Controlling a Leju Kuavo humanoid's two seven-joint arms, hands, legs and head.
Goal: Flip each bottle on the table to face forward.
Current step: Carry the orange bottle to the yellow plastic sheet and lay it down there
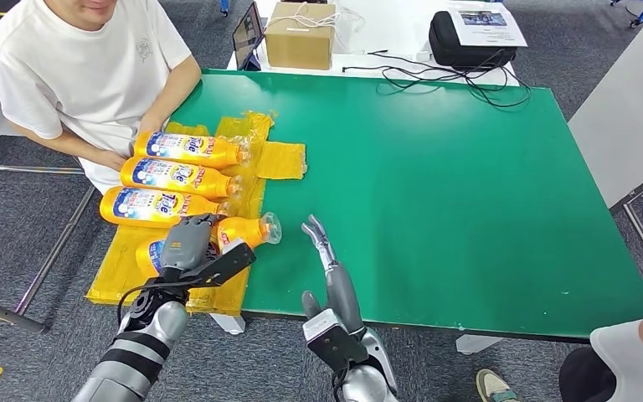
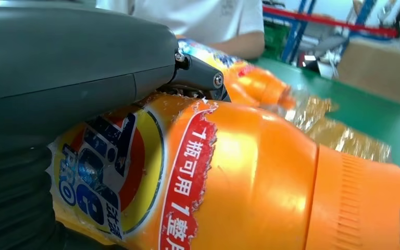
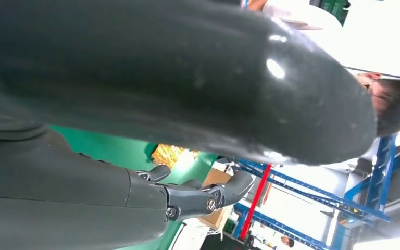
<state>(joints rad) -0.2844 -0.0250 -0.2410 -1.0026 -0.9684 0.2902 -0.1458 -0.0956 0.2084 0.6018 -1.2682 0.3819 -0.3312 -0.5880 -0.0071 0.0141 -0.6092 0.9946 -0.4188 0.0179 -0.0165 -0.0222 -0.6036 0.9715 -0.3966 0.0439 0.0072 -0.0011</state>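
Three orange bottles lie on their sides in a row on crumpled yellow plastic wrap (image 1: pixel 280 159) at the left end of the green surface (image 1: pixel 452 193), their caps pointing toward the middle of the surface. The left hand (image 1: pixel 186 244) grips the fourth and nearest bottle (image 1: pixel 239 232), its fingers (image 1: pixel 203 222) curled over the top of the body; the left wrist view shows this bottle (image 2: pixel 250 172) close up with its label facing the camera and a dark finger pressed onto its upper side. The second bottle (image 1: pixel 155 206), the third bottle (image 1: pixel 176 176) and the farthest bottle (image 1: pixel 188 148) lie just beyond it, each showing a blue and white label. A person in a white shirt (image 1: pixel 92 63) sits at the far left corner with a hand by the farthest bottle. The right hand (image 1: pixel 335 280) hovers over the front edge of the surface, apart from the bottles, holding nothing, its fingers (image 1: pixel 318 234) stretched forward and slightly separated. A cardboard box (image 1: pixel 300 35) and a black case (image 1: pixel 469 42) stand beyond the far edge.
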